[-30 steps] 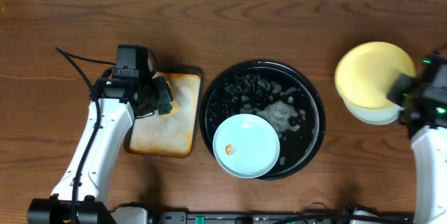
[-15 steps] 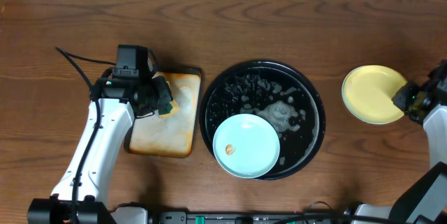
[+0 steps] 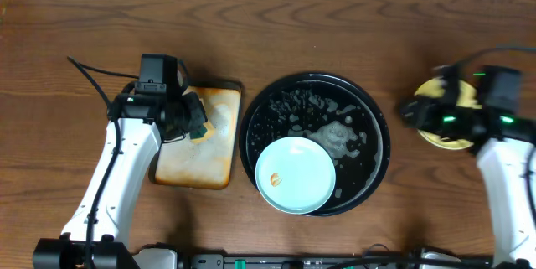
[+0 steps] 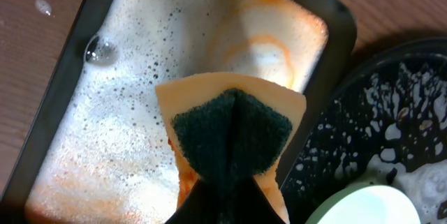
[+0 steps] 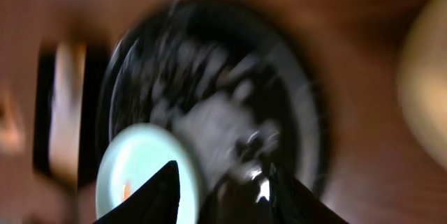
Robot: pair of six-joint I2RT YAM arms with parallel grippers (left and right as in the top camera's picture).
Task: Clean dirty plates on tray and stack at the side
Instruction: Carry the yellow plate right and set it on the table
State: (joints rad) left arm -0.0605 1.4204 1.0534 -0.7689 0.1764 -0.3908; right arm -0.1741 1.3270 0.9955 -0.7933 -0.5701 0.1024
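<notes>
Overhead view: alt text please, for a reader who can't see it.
A green plate with an orange smear sits at the near edge of a foamy round black tray. The left gripper holds a sponge over a soapy rectangular tray; the right arm, blurred, is above a yellow plate.

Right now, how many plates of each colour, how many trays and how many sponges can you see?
mint-green plate: 1
yellow plate: 1, partly hidden by the right arm
round black tray: 1
rectangular tray of soapy water: 1
sponge: 1
Total: 5
</notes>
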